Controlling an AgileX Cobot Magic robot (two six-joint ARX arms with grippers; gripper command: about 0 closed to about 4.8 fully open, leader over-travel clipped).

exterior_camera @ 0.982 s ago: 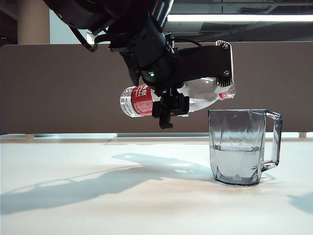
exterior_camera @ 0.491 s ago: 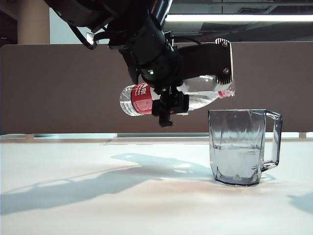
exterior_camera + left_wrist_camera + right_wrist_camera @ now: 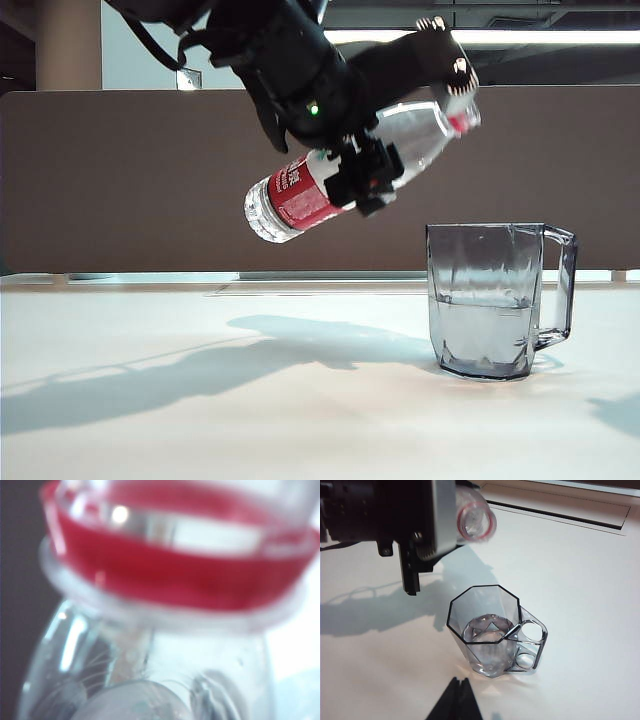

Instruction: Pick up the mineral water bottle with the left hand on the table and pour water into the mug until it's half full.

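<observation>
Pour looks basically done from where I'm sitting. The mug [image 3: 497, 300] is on the table [image 3: 200, 420] with water up to roughly the halfway mark, maybe a touch under, hard to call through the faceted glass. The left hand [image 3: 365, 175] is clamped across the middle of the mineral water bottle [image 3: 350, 175], fingers partly closed around its body, and it's holding it in the air above and a bit to the left of the mug. The bottle is tilted mouth-up, open neck higher than the base, and I see no stream coming out, so I'd say I'm on the tip-back part. What's left: get the bottle upright and probably set it down. The right gripper [image 3: 456, 700] hangs well away from the mug; its fingertips look pressed together, holding nothing.
</observation>
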